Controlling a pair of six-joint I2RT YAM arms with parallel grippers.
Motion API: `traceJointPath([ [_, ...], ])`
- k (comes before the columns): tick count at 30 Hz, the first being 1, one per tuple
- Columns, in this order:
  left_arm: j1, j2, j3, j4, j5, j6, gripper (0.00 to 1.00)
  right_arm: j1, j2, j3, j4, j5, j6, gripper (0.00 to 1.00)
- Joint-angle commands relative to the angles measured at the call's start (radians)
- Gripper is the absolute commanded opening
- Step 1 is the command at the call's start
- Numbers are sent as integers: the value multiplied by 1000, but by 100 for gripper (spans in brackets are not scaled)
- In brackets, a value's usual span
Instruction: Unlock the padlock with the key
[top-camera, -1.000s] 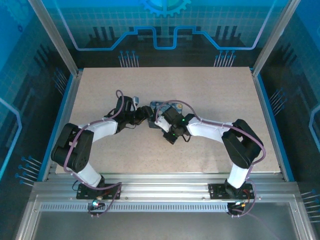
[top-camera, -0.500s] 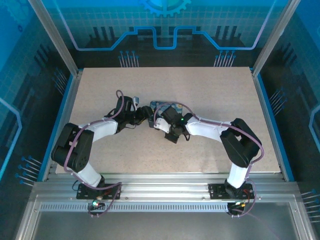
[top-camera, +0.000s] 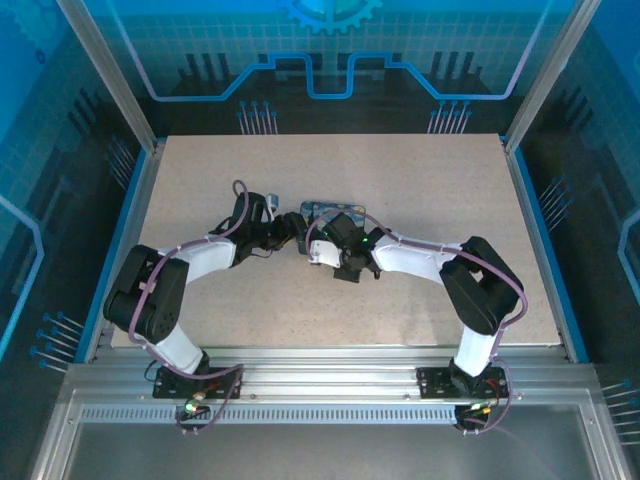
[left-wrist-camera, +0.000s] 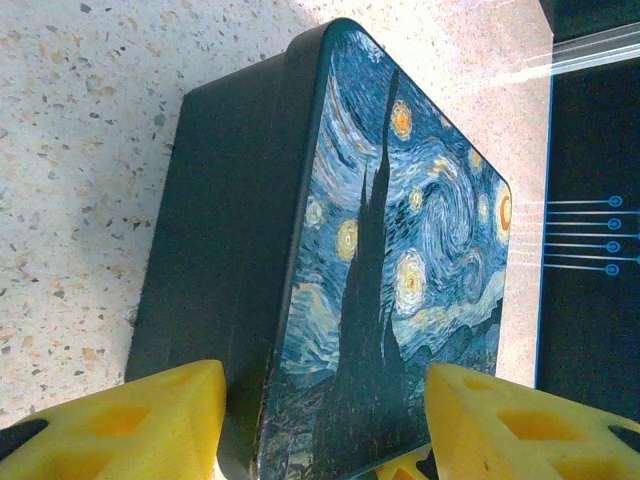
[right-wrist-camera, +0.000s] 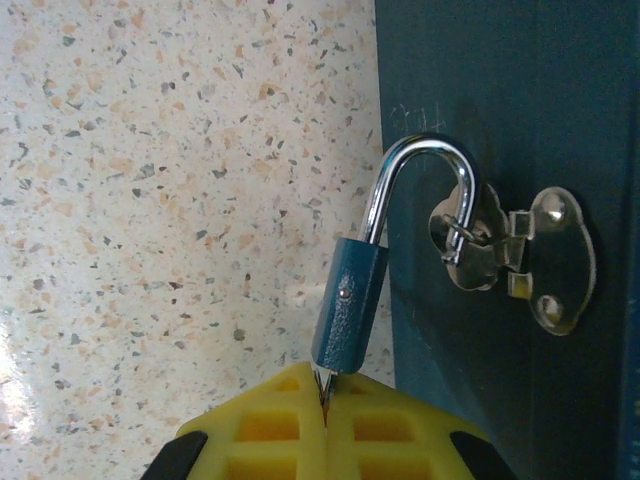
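Observation:
The padlock (right-wrist-camera: 348, 300) has a small blue body and a silver shackle hooked through the hasp (right-wrist-camera: 510, 255) on the side of the blue-and-yellow painted tin box (left-wrist-camera: 400, 260). The shackle's far leg ends at the hasp loop, apart from the body. My right gripper (right-wrist-camera: 325, 415) is shut on the thin dark key (right-wrist-camera: 323, 385), whose tip sits in the bottom of the padlock's body. My left gripper (left-wrist-camera: 320, 430) straddles the box's near end, one yellow finger (left-wrist-camera: 110, 425) against its dark side, the other at the lid's far edge. In the top view both grippers (top-camera: 295, 228) (top-camera: 318, 245) meet at the box (top-camera: 335, 208).
The box rests on a speckled tabletop (top-camera: 420, 180) near the middle. Blue walls and aluminium posts (top-camera: 545, 80) ring the table; its far edge (left-wrist-camera: 545, 200) lies just beyond the box in the left wrist view.
My right gripper and wrist have turned, mostly in place. The left arm has barely moved.

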Motion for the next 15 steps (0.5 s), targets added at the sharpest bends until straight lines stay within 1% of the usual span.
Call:
traceJointPath([
  [1,-2,18,34,-5,42,1,55,-15,10,-8,67,12,-69,0],
  [8,-7,27,49,-14,43,3,55,-37,30,7,92,14,-149,0],
  [12,-10,28,48,-6,41,-7,55,-32,36,25,95,5,-152,0],
  [15,-10,24,42,-1,41,-13,55,-10,32,24,104,4,-144,0],
])
